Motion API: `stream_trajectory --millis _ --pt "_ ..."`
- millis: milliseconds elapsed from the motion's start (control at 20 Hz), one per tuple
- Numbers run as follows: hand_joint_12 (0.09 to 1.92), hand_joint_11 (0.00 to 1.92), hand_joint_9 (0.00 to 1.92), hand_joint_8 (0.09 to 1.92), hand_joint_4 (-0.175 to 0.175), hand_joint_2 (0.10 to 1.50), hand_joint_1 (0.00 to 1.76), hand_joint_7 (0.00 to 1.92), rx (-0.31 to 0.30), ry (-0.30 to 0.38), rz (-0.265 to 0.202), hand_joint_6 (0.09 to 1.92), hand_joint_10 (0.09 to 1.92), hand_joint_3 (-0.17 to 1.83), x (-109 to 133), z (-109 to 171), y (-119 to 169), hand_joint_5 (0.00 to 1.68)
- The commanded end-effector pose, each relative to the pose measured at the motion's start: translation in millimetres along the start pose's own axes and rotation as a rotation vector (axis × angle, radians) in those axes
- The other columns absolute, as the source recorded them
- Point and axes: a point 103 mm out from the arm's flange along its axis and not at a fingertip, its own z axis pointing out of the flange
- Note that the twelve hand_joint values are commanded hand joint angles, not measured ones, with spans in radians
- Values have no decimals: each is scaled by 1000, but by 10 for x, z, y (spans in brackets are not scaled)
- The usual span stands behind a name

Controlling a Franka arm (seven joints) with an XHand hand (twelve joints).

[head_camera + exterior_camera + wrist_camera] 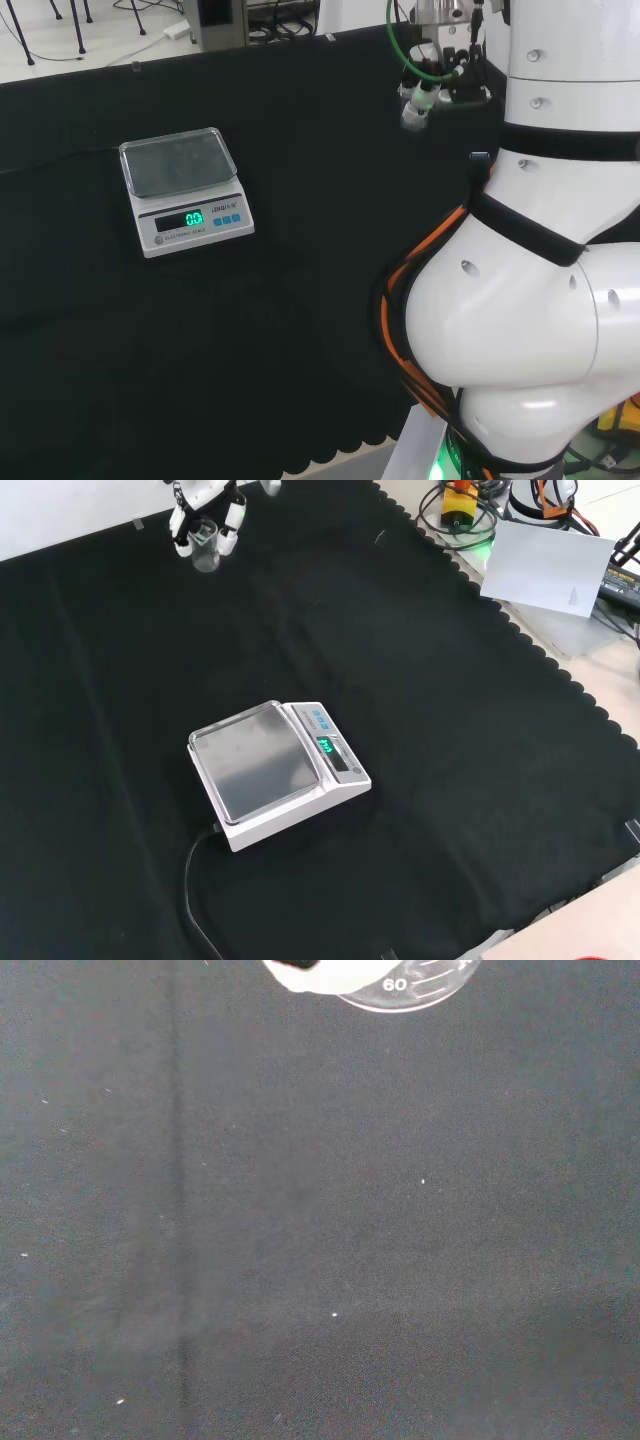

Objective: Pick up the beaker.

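- Across the worktop lies a black cloth, creased in long faint folds, with a scalloped edge running along its right side in the front view.
- Near the middle of the cloth in the front view stands a white scale with a grey pan and a lit green display; a dark cable leaves its near corner and trails to the cloth's front edge.
- At the top left of the front view the hand comes down with its fingers curled round a small clear beaker, which hangs between them close to the cloth's far edge, well apart from the scale.
- From the wrist, the beaker's clear base with printed marks shows just beside a blurred white finger, and speckled black cloth lies below it.
- From the head camera the hand sits at the top, left of the big white arm, with the scale far to its left.
- Wide bare cloth lies all round the scale and between it and the hand.
- Beyond the scalloped edge a sheet of paper and coiled cables lie off the cloth.
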Motion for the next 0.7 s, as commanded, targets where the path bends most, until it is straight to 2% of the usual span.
stream_trajectory --millis 50,450,700 --pt "852 1155 1054 1112 -175 1123 1374 835 3 -25 -43 1111 1096 -4 83 -368 -396 898" --pt "848 1160 1064 1104 -175 1117 1376 846 -38 -68 -62 1095 1073 -4 207 -737 -750 909" --pt "847 1162 1065 1103 -175 1116 1376 848 -67 -51 -93 1092 1068 -4 266 -918 -890 912"
